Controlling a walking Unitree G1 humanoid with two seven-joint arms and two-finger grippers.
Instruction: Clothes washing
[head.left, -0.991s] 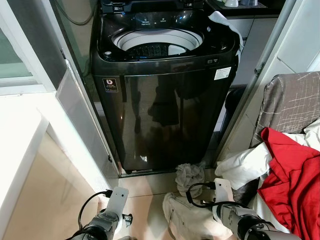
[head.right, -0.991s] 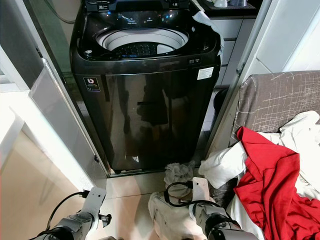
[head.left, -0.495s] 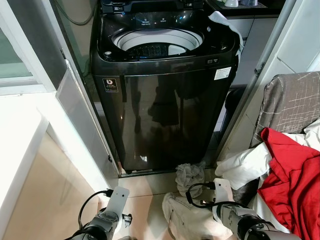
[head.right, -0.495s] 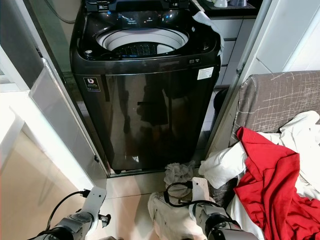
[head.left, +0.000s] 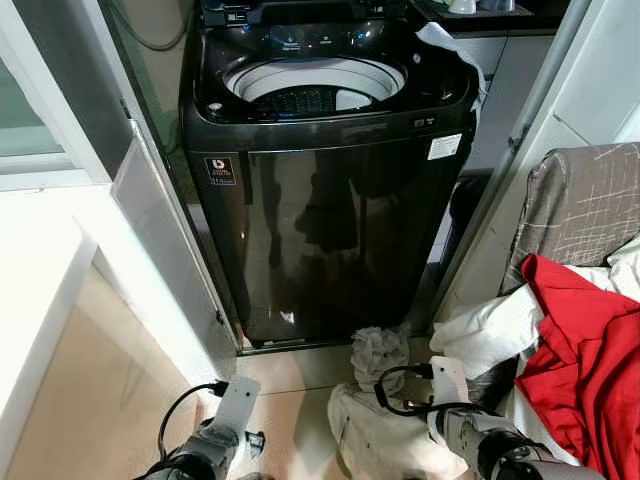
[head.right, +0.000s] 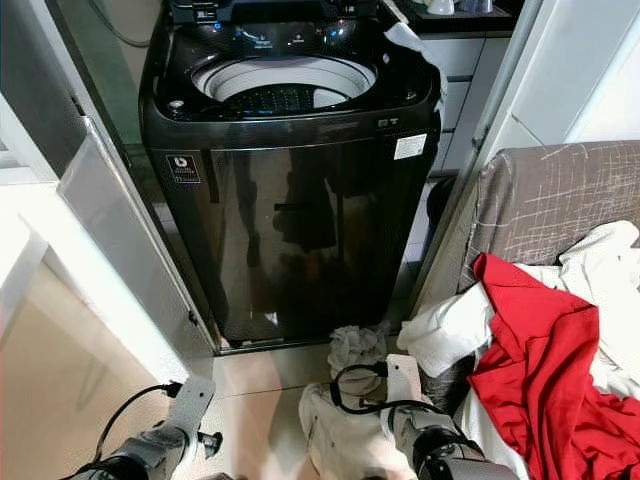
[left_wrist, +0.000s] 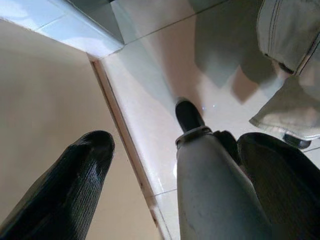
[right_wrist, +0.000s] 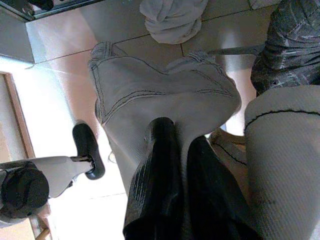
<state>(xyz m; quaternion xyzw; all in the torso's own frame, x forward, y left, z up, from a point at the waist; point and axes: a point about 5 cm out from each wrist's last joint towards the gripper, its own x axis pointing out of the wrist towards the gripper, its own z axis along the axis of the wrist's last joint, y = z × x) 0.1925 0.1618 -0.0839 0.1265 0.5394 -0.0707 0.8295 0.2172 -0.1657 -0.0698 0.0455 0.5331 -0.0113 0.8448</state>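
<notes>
One right end effector (right_wrist: 175, 150), clamping beige garment (right_wrist: 165, 100)

washer (head.left: 330, 170): black top-loader, lid open, white drum visible, stands straight ahead
pale trousers (right_wrist: 165, 100): light w/ dark stitching, hanging from right gripper above floor tiles in front of washer, by robot's right side
grey rag (head.left: 378, 348): bunched up, on floor at washer's base, just past trousers
red garment (head.left: 585, 355): draped over pile on right
white clothes (head.left: 490, 335): under/beside red one, same pile
</notes>
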